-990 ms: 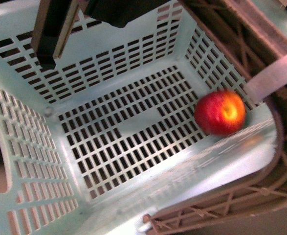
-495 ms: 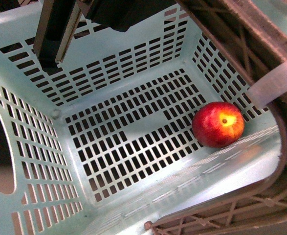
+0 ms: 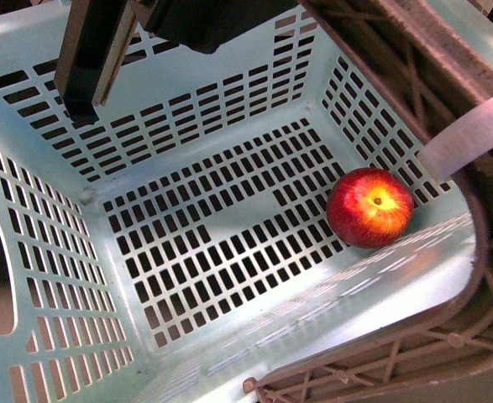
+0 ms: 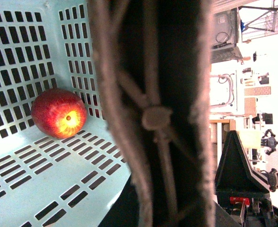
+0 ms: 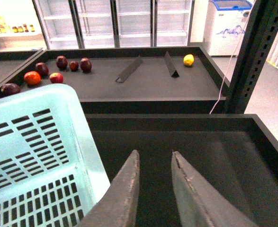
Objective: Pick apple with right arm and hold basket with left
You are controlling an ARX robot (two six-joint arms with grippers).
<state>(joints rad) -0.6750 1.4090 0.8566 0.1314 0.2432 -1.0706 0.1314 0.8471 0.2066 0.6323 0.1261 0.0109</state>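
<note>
Cut off, blurred, too small

In the front view the basket (image 3: 53, 210) runs off every edge. A dark bar (image 3: 89, 59) at 11 o'clock is cut by the top edge, so what it belongs to cannot be told. The blurred brown handle (image 4: 153, 118) fills the middle of the left wrist view, hiding the left gripper. The far shelf fruits (image 5: 58, 64) are too small to name.

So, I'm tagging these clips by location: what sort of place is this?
Likely a grocery shop, or a mock-up of one: glass-door fridges and a chest freezer, loose fruit on a dark display shelf, and a plastic shopping basket holding an apple.
</note>
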